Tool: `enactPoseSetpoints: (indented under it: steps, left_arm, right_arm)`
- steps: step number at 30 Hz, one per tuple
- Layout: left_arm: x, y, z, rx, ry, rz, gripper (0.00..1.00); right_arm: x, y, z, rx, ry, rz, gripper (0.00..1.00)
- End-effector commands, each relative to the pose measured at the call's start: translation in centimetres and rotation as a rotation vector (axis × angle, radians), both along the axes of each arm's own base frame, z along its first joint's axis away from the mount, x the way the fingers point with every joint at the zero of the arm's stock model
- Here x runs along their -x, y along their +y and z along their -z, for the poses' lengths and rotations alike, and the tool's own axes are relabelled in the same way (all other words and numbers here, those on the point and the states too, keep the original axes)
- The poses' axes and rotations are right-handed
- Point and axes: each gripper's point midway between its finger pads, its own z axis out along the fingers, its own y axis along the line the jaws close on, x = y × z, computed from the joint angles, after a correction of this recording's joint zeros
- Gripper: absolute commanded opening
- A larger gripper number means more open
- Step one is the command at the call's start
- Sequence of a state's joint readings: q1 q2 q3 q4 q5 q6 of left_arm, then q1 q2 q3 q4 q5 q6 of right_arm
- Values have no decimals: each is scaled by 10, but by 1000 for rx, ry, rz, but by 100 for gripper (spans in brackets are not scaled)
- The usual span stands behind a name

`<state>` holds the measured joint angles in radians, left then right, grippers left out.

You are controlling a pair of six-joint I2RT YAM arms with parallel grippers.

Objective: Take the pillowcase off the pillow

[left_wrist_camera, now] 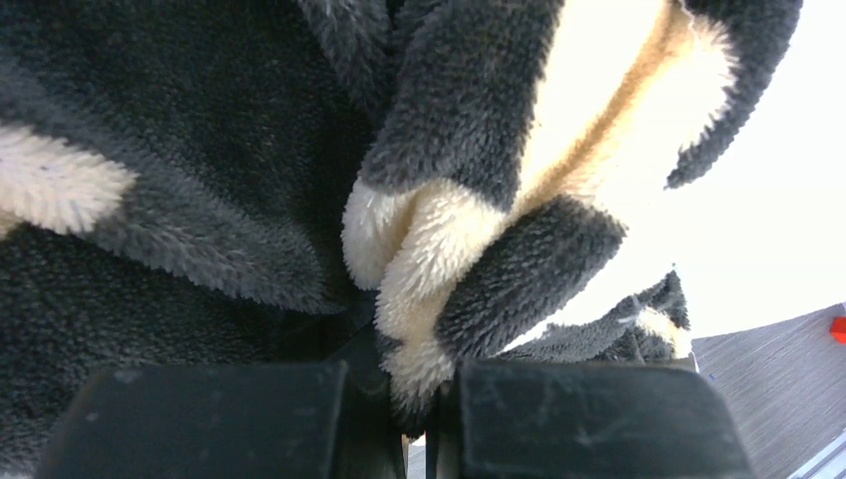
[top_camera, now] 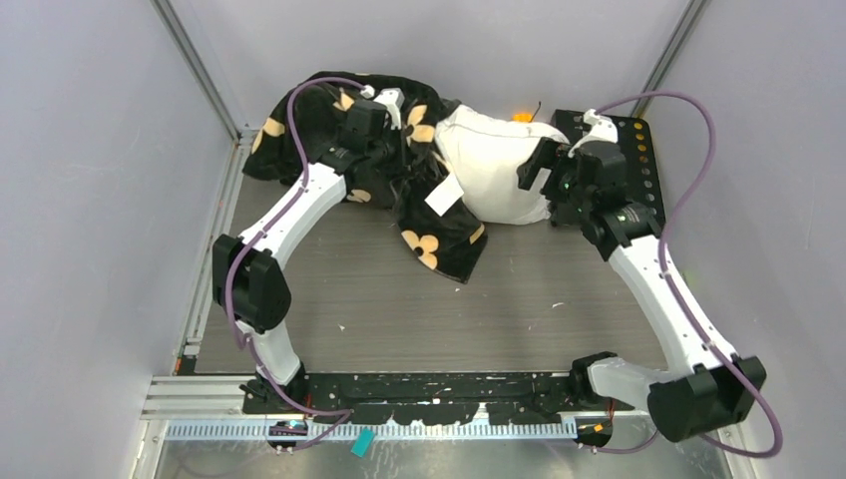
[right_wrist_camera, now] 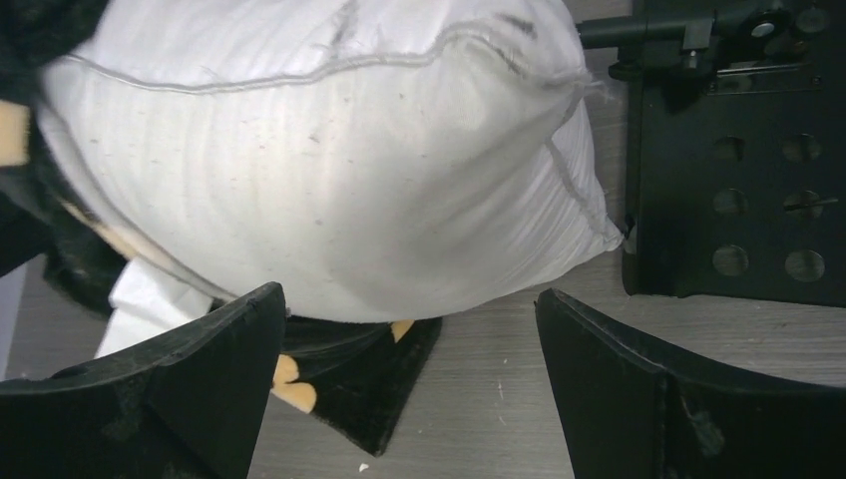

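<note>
Top external view has the pillowcase (top_camera: 329, 140) bunched at the far left of the desk (top_camera: 399, 309) and lying over the left end of the pillow (top_camera: 494, 165), whose bare white right end sits just beside a black perforated plate (top_camera: 638, 165). Left wrist view shows the left fingers (left_wrist_camera: 559, 419) pinched narrow on a fold of the plush pillowcase. In the right wrist view the right fingers (right_wrist_camera: 190, 389) stand wide apart near the pillow's bare end, holding nothing.
</note>
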<state>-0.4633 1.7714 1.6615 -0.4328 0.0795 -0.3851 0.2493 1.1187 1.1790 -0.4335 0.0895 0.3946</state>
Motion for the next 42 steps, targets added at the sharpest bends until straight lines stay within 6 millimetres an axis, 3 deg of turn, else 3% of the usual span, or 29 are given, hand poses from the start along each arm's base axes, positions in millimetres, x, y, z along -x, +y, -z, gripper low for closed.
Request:
enactPoseSetpoints:
  steps: [1,6,8,10,11,12,16,18,22,26,31,37,40,42]
  left_arm:
    - [-19,9,0,-22,7,-25,0]
    - [-24,14,-4,-18,42,-24,4]
    - [-17,15,-7,-13,70,-6,22]
    - [-4,18,-11,-19,91,14,49]
    - [4,20,-14,-21,98,22,58]
    - [12,22,-18,-18,98,27,64]
    - [49,25,-33,40,97,41,82]
    - [70,23,-41,63,89,35,87]
    - [102,9,-35,100,78,-27,94]
    - [113,-6,-23,168,9,-118,100]
    - [97,-24,-5,223,8,-155,100]
    - [72,-64,-12,273,-26,-99,100]
    - [62,-83,-3,267,-6,-72,100]
    - [53,-92,13,257,31,-78,100]
  right_arm:
    - [-36,1,11,31,-71,21,100]
    - [-78,33,44,26,-40,-109,100]
    - [-88,47,51,11,1,-170,94]
    - [-89,53,55,-21,24,-184,61]
    - [-88,54,53,-37,20,-180,40]
    - [-88,53,48,-53,8,-166,26]
    - [-87,50,36,-138,17,-88,2]
    - [-90,50,31,-189,33,-53,0]
    - [-91,58,24,-282,65,-38,0]
    - [-87,61,22,-333,80,-33,0]
    - [-80,67,24,-361,97,-57,0]
    - [-70,70,25,-379,109,-82,0]
    - [-65,69,24,-376,114,-86,0]
    - [-62,68,24,-374,114,-84,0]
